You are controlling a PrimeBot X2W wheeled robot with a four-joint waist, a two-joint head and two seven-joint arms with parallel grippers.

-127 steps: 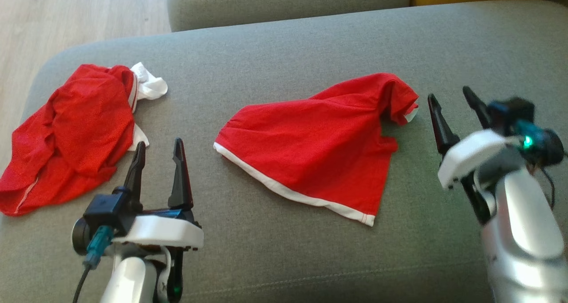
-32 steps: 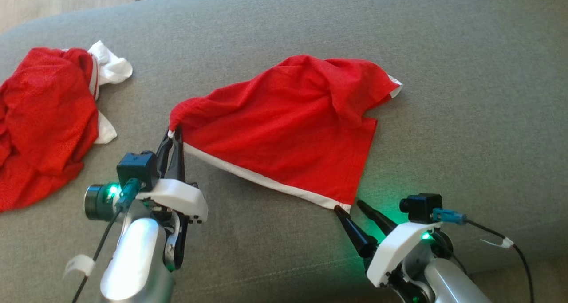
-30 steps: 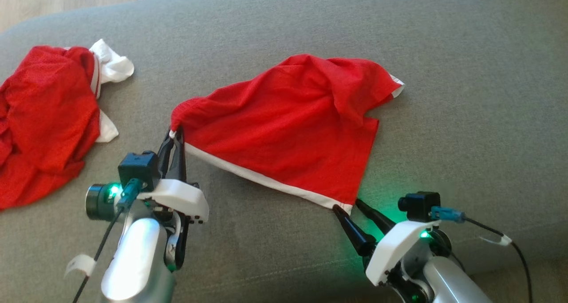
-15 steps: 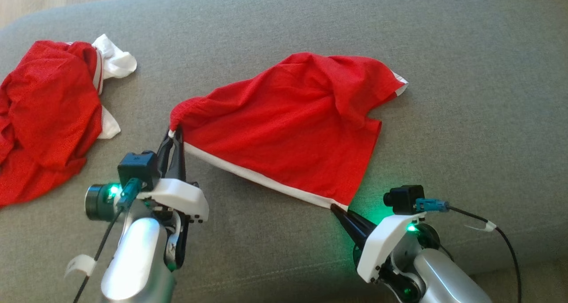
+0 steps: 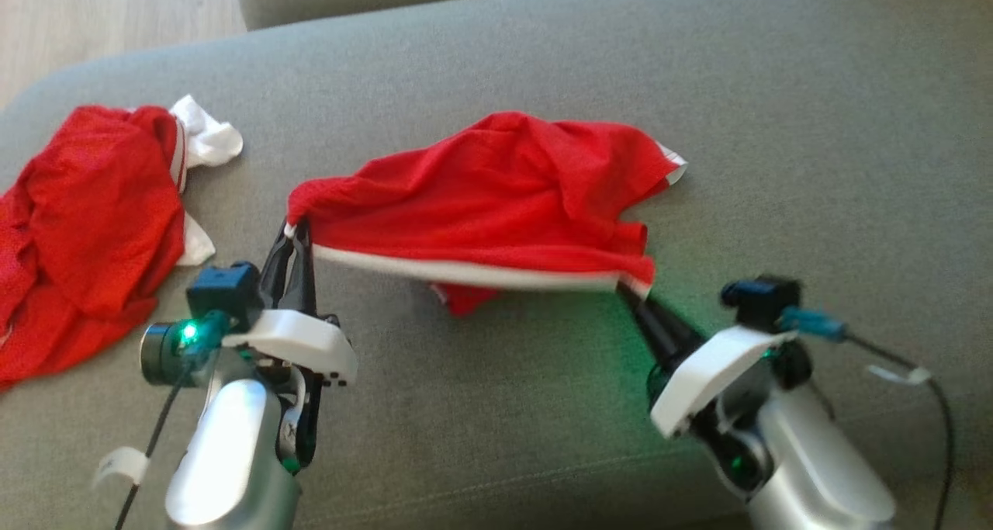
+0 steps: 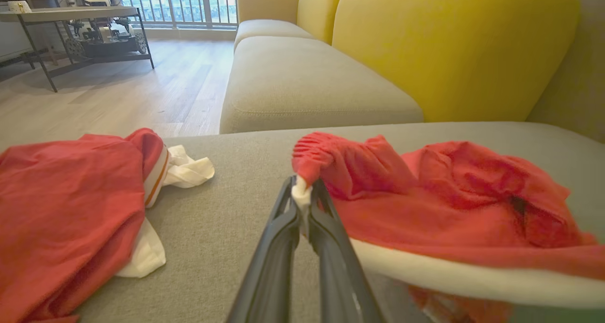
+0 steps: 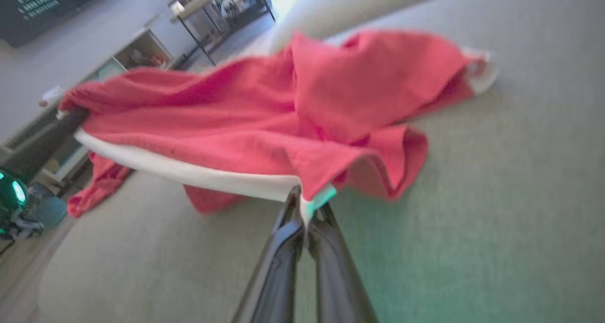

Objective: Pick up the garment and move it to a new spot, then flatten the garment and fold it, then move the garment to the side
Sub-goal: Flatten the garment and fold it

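The garment (image 5: 496, 196) is a red mesh piece with a white hem, in the middle of the grey sofa seat (image 5: 814, 150). Its near hem is lifted off the cushion and stretched between my two grippers; its far part still rests on the seat. My left gripper (image 5: 293, 231) is shut on the hem's left corner, which shows as a white bit between the fingertips in the left wrist view (image 6: 302, 195). My right gripper (image 5: 630, 291) is shut on the hem's right corner, pinched between the fingertips in the right wrist view (image 7: 307, 205).
A second crumpled red and white garment (image 5: 85, 227) lies at the seat's left end, near the edge. Wood floor (image 5: 101, 18) lies beyond that edge. Another grey cushion (image 6: 307, 86) and a yellow backrest (image 6: 449, 44) stand behind.
My right gripper has shut on the hem's right corner. Both grippers have raised the hem, so the near edge now hangs stretched above the cushion. The camera has shifted a little.
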